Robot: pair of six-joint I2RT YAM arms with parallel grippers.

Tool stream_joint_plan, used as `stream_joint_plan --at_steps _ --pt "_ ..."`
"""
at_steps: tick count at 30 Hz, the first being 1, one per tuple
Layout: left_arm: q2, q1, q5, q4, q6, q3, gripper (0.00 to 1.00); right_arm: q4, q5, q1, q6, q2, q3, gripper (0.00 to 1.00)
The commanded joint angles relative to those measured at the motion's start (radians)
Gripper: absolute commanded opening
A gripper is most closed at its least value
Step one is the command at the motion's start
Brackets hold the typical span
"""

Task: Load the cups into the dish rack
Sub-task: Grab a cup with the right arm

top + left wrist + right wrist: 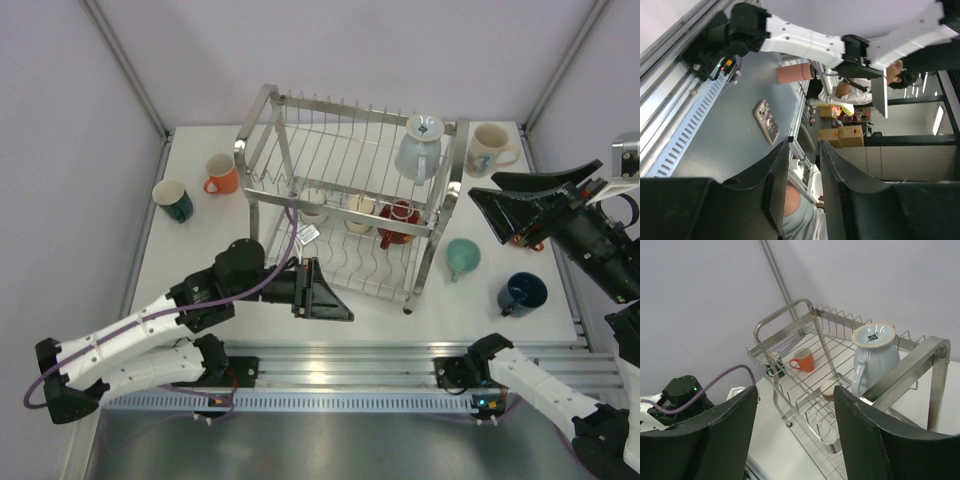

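Note:
The dish rack (pixel 262 112) stands mid-table. A pale blue-grey cup (pixel 420 148) sits upside down on its upper tier. On the lower tier are two cream cups (pixel 313 205) and a red cup (pixel 398 222). On the table are an orange cup (pixel 221 174) and a dark green cup (pixel 173 200) at the left. A printed cup (pixel 490 148), a mint cup (pixel 462 258) and a navy cup (pixel 521 293) are at the right. My left gripper (pixel 340 308) hovers at the rack's front, open and empty. My right gripper (pixel 481 186) is open and empty beside the rack's right end, facing the rack (pixel 790 315) and the pale cup (pixel 872 360).
A metal rail (pixel 330 365) runs along the near edge between the arm bases. Pale walls and corner posts close in the table at the back and sides. A small orange-red object (pixel 528 241) shows under my right gripper. A white camera mount sits on my left wrist.

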Motion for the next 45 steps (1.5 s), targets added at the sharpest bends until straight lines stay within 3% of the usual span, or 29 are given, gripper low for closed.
stream_joint_plan --at_steps 1,7,11,17,19,22,24,28,30,32,33,36,37,41,45 --pt "-0.076 -0.001 -0.002 0.093 0.007 0.043 0.37 -0.001 -0.003 -0.010 0.003 -0.003 0.037 0.63" --pt "-0.105 0.000 0.011 0.089 0.108 0.158 0.41 0.005 -0.006 -0.010 0.006 0.011 0.042 0.63" --pt "-0.061 0.000 -0.068 0.043 0.233 0.355 0.41 0.008 -0.003 -0.009 0.011 0.031 0.051 0.63" --pt "0.115 0.000 -0.387 -0.086 0.516 0.665 0.40 0.006 0.073 -0.009 0.008 0.089 0.052 0.63" --pt "0.198 0.000 -0.571 -0.135 0.639 0.748 0.40 -0.020 0.153 -0.010 -0.004 0.120 0.071 0.63" --pt "0.336 0.000 -0.859 -0.290 0.805 1.021 0.38 -0.066 0.280 -0.010 -0.027 0.161 0.114 0.63" --pt "0.411 0.000 -1.002 -0.306 0.937 1.081 0.38 -0.090 0.375 -0.009 -0.046 0.184 0.132 0.63" --pt "0.502 0.005 -1.152 -0.309 1.093 1.206 0.39 -0.106 0.530 -0.009 -0.087 0.229 0.146 0.63" --pt "0.517 0.022 -1.167 -0.318 1.124 1.218 0.40 -0.103 0.613 -0.012 -0.104 0.259 0.146 0.63" --pt "0.539 0.104 -1.072 -0.359 1.062 1.229 0.41 -0.098 0.665 -0.016 -0.113 0.293 0.145 0.63" --pt "0.551 0.197 -1.020 -0.385 1.032 1.238 0.41 -0.093 0.673 -0.023 -0.122 0.304 0.145 0.63" --pt "0.568 0.339 -0.848 -0.445 0.959 1.241 0.41 -0.083 0.640 -0.081 -0.116 0.344 0.151 0.63" --pt "0.565 0.355 -0.828 -0.451 0.951 1.229 0.41 -0.078 0.605 -0.108 -0.109 0.352 0.151 0.63" --pt "0.534 0.376 -0.765 -0.462 0.952 1.221 0.43 -0.060 0.338 -0.407 -0.080 0.413 0.160 0.62" --pt "0.504 0.382 -0.704 -0.543 0.922 1.253 0.43 -0.041 0.145 -0.590 -0.106 0.473 0.140 0.63"
